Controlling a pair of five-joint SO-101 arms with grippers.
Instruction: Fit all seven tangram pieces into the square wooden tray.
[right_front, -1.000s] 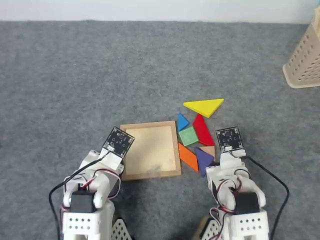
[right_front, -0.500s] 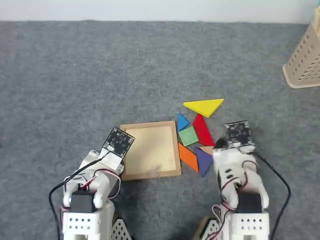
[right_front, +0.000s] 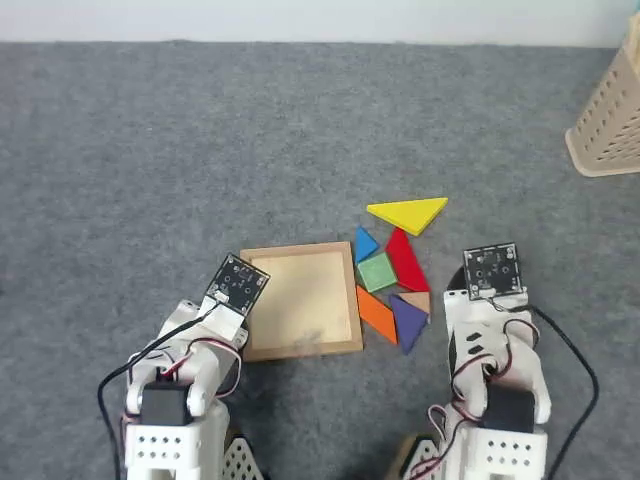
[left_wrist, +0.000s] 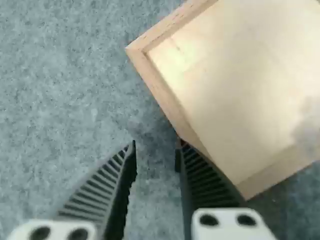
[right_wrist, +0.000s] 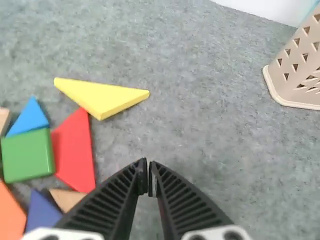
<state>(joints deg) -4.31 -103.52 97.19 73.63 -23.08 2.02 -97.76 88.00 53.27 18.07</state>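
Observation:
The square wooden tray (right_front: 300, 300) lies empty on the grey carpet, and its corner (left_wrist: 136, 50) is close in the left wrist view. To its right lie the seven pieces: yellow triangle (right_front: 410, 212), blue triangle (right_front: 364, 243), green square (right_front: 376, 271), red triangle (right_front: 405, 258), orange piece (right_front: 376, 313), purple triangle (right_front: 408, 320) and tan piece (right_front: 417, 299). My left gripper (left_wrist: 154, 160) is slightly open and holds nothing, with one finger beside the tray's left rim. My right gripper (right_wrist: 148, 177) is shut and empty over bare carpet, just right of the red triangle (right_wrist: 75, 149) and below the yellow triangle (right_wrist: 102, 97).
A beige perforated basket (right_front: 610, 115) stands at the far right, also seen as the basket (right_wrist: 295, 70) in the right wrist view. The left arm (right_front: 235, 285) is at the tray's left edge. The right arm (right_front: 490, 272) is right of the pieces. A white wall borders the carpet's far side.
The right arm has swung to the right, off the purple and tan pieces, and now sits over bare carpet. The left arm, tray and pieces have not moved.

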